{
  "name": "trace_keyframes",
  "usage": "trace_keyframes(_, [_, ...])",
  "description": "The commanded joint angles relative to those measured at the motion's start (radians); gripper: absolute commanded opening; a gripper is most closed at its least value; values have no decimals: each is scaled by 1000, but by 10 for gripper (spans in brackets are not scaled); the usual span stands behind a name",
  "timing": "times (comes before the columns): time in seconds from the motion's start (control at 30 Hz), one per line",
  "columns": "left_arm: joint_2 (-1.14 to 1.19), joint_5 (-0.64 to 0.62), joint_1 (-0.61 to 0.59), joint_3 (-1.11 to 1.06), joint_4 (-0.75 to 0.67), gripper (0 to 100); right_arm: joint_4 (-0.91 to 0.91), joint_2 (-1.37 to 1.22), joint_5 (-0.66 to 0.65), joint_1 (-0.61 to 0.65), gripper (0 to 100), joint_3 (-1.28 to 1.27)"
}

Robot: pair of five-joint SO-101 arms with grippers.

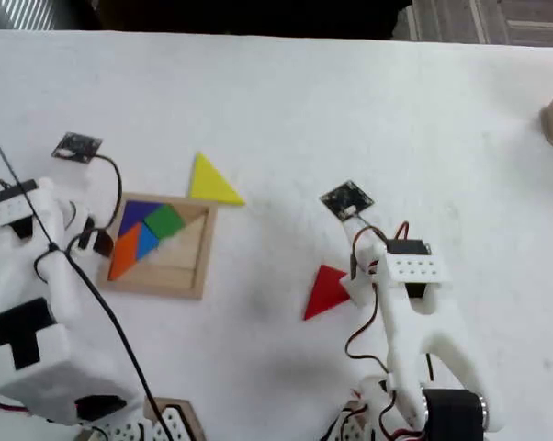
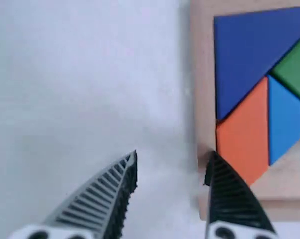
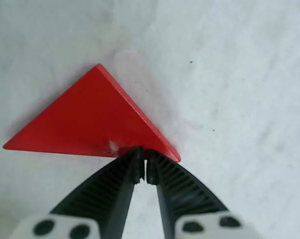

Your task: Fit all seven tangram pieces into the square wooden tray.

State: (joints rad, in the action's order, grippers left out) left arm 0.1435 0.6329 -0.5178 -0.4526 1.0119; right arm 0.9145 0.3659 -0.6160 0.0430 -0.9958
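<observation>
The right pincer (image 3: 143,167), jaws together, touches with its tips the long edge of the red triangle (image 3: 85,117), which lies on the tabletop (image 1: 350,110) just to its left, the wooden tray (image 1: 189,276) farther left beside the left pincer (image 2: 172,157), jaws apart.

Robotics lab bench.
White table (image 1: 350,110); printed left arm (image 1: 28,303), right arm (image 1: 423,322), loose wiring (image 1: 106,317); circuit board (image 1: 347,199) just beyond right arm, second board (image 1: 77,147) beyond left.
</observation>
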Motion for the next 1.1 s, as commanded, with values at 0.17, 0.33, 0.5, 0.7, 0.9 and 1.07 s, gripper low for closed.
trace_keyframes(0.17, [65, -189, -4, 224, 140, 15, 1, 16, -6, 13, 17, -2])
trace_keyframes(0.33, [42, -321, 2, 288, 190, 23, 1, 16, -6, 13, 17, -2])
trace_keyframes(0.5, [134, -376, 31, 293, 178, 24, 1, 16, -8, 13, 17, -2])
trace_keyframes(0.7, [249, -420, 142, 296, 212, 24, 1, 16, -11, 15, 17, -2])
trace_keyframes(0.9, [239, -555, 262, 272, 242, 24, 1, 16, -12, 12, 17, -2])
trace_keyframes(1.07, [236, -637, 380, 226, 241, 24, 1, 16, -12, 13, 17, -2])
